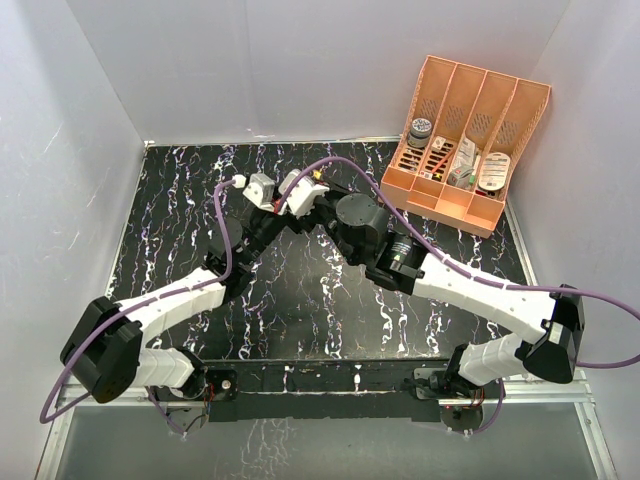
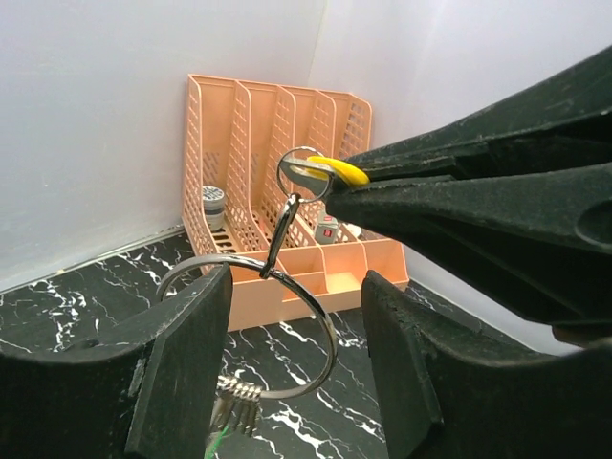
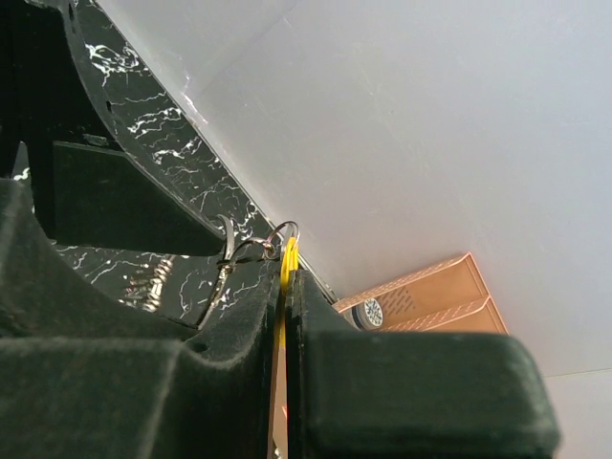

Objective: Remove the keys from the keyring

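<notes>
Over the far middle of the table (image 1: 330, 310), right gripper (image 3: 287, 273) pinches the yellow key (image 2: 346, 173); left gripper (image 2: 296, 277) stands half spread at the keyring (image 2: 334, 344), grip indeterminable.

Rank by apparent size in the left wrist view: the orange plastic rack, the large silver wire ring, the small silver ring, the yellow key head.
Largest first:
orange plastic rack
large silver wire ring
small silver ring
yellow key head, partly hidden between the right fingers

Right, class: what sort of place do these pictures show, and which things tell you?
Probably a robot lab test cell: plain white walls box in a black marbled table, with a left arm and right arm bolted at its near edge, plus an orange organiser.
</notes>
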### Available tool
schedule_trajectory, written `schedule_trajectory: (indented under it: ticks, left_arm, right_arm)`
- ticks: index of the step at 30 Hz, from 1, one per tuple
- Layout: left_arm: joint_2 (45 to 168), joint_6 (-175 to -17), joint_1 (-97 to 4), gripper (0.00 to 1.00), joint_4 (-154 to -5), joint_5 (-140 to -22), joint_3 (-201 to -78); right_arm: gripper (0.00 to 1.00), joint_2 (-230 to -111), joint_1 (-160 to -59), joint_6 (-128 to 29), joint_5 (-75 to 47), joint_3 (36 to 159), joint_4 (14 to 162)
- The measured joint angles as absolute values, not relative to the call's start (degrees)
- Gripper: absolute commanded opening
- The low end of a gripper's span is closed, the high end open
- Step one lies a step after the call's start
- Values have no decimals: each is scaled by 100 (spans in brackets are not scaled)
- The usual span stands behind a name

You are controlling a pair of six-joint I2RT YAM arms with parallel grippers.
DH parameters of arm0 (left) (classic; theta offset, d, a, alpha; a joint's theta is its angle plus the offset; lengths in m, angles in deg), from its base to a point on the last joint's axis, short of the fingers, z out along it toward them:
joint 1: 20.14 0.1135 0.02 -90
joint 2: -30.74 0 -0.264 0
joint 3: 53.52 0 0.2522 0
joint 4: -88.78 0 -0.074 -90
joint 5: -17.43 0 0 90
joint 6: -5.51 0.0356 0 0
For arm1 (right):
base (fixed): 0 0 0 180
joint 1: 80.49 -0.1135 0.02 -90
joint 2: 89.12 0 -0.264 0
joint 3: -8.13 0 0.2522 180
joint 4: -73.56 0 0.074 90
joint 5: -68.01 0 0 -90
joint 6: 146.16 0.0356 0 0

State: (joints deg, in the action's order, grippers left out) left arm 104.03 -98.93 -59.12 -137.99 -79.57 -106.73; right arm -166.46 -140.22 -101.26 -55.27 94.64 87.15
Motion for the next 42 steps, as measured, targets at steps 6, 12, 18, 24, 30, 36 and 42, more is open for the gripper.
schedule_trajectory:
  ticks: [6,12,18,24,30,36,42]
  left_arm:
    - [10467,-9587,-6091,55,-14072,-7446,-10673]
    - [10609,-9342,-6196,55,-14258,-7096,-10688]
    - [10836,-9159,-6277,50,-14302,-6794,-10708]
    - [10921,-8896,-6342,49,-14466,-6502,-10708]
    - [10906,-8697,-6349,49,-14621,-6397,-10708]
    - [10886,-8588,-6351,48,-14778,-6322,-10705]
    - [10886,-8551,-6356,39,-14970,-6202,-10662]
  right_arm:
    - [0,-16646,-14050,-10121,-5527,9464,8713]
    - [0,-16648,-14050,-10111,-5527,9464,8713]
    - [0,-16646,-14050,-10106,-5520,9464,8713]
    - [0,-16648,-14050,-10087,-5520,9464,8713]
    - [0,-16648,-14050,-10078,-5523,9464,8713]
    - [0,-16646,-14050,-10014,-5507,9464,8713]
    - [0,-16648,-14057,-9929,-5501,9464,8713]
